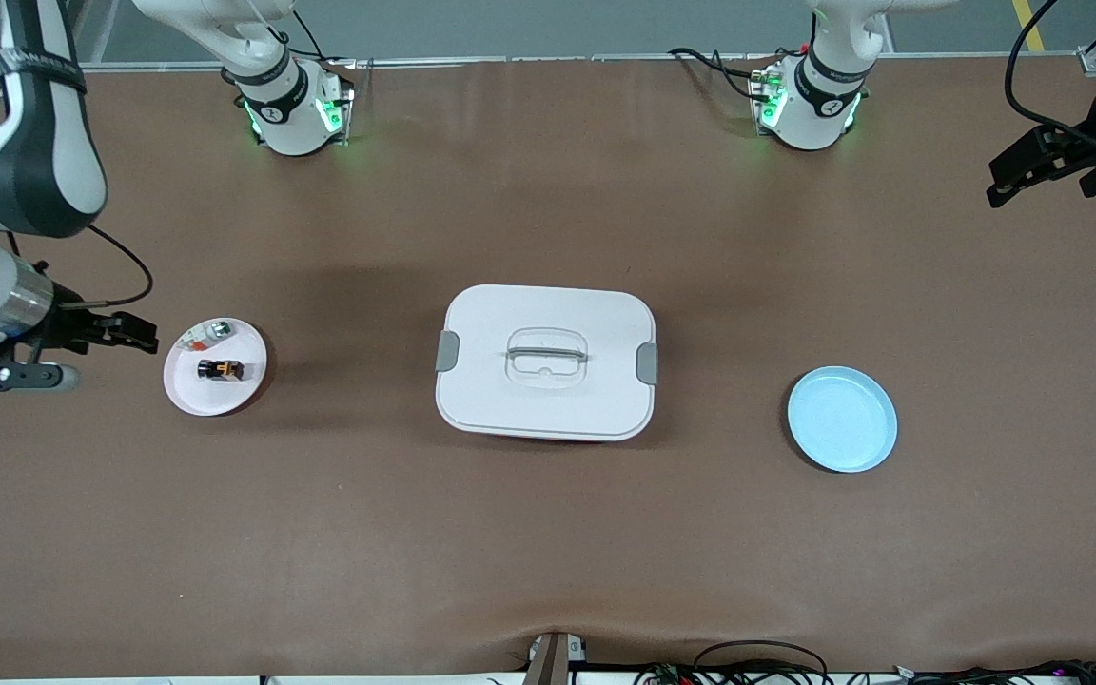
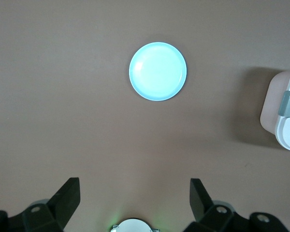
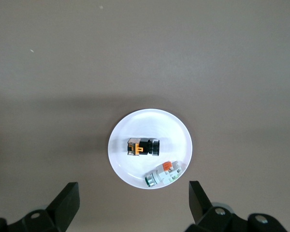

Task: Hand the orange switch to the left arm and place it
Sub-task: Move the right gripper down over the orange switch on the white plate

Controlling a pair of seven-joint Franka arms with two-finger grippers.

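Note:
The orange switch [image 1: 222, 369], a small black block with an orange part, lies on a small white plate [image 1: 225, 398] at the right arm's end of the table. It also shows in the right wrist view [image 3: 143, 147] on that plate [image 3: 150, 120]. My right gripper [image 1: 143, 335] is open and empty, in the air beside the plate; in its own view [image 3: 133, 193] the fingers stand wide apart. The white box [image 1: 548, 314] stands at the table's middle. My left gripper [image 1: 997, 183] is open and empty, up over the left arm's end of the table [image 2: 134, 191].
A small silver-green item [image 1: 216, 330] shares the white plate [image 3: 163, 175]. An empty light blue plate [image 1: 842, 419] lies toward the left arm's end and shows in the left wrist view [image 2: 158, 71], with a corner of the box [image 2: 287, 108]. Cables lie along the table's front edge.

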